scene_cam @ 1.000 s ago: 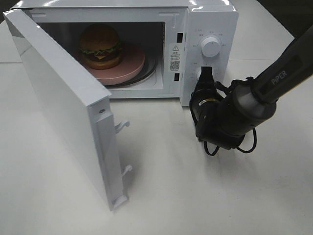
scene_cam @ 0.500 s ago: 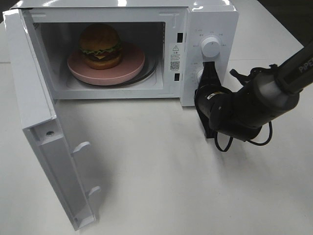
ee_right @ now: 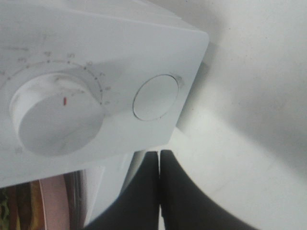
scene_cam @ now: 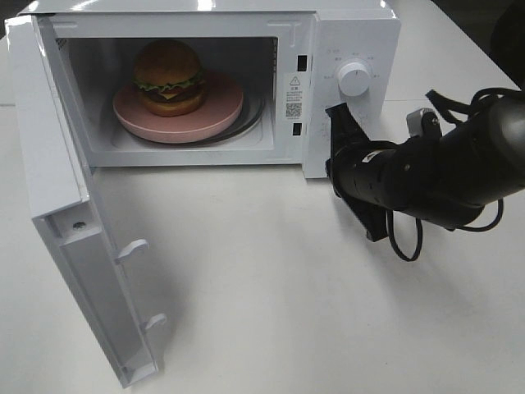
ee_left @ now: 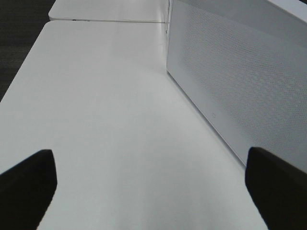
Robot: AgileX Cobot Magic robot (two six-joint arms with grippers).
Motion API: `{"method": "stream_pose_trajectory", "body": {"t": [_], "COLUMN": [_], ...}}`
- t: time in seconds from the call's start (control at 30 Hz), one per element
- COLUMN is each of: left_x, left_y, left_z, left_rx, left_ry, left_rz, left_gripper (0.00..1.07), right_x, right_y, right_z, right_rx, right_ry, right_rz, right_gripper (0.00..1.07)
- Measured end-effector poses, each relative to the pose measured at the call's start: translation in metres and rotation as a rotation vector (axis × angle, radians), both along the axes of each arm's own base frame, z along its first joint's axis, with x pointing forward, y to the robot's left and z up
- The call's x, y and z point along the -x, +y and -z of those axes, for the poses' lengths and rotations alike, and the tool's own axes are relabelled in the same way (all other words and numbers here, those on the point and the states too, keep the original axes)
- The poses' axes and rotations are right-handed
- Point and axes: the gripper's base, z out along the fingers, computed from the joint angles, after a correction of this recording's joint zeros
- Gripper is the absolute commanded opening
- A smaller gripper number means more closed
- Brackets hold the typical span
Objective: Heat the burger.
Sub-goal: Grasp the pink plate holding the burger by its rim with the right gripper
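Observation:
The burger (scene_cam: 168,76) has a brown domed bun, green lettuce and yellow cheese. It sits on a round pink plate (scene_cam: 223,112) inside the open white microwave (scene_cam: 353,33). My right gripper (scene_cam: 336,112) is shut and empty, its tips just in front of the lower part of the control panel, below the upper knob (scene_cam: 353,79). The right wrist view shows the shut right gripper (ee_right: 159,158) close under a dial (ee_right: 55,117) and a round button (ee_right: 156,97). My left gripper (ee_left: 148,158) is open over bare table beside the microwave's perforated open door (ee_left: 240,72). It does not show in the exterior view.
The microwave door (scene_cam: 57,189) stands swung wide open to the left, reaching toward the table's front edge. White tabletop (scene_cam: 271,287) lies in front of the oven. The right arm's black body and cables (scene_cam: 426,172) hang right of the control panel.
The door has swung from half open to wide open. My right arm has shifted slightly and turned, with its shut tips now a little off the panel.

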Motion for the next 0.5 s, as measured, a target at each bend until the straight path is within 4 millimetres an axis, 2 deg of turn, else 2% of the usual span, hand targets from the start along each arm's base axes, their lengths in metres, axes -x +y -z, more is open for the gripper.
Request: {"method": "stream_pose_trajectory", "body": {"t": [0.17, 0.3, 0.5], "left_x": [0.000, 0.000, 0.000], "left_y": [0.000, 0.000, 0.000], "left_z": [0.000, 0.000, 0.000], "left_rx": [0.000, 0.000, 0.000], "left_ry": [0.000, 0.000, 0.000], "left_rz": [0.000, 0.000, 0.000], "left_gripper": [1.00, 1.00, 1.00], "right_x": [0.009, 0.018, 0.028], "right_y": [0.000, 0.004, 0.007], "right_z": [-0.010, -0.026, -0.038], "right_rx": [0.071, 0.166, 0.251], "right_ry": [0.028, 0.049, 0.072], "right_rz": [-0.109, -0.286, -0.473], "right_gripper": [0.00, 0.01, 0.02]}}
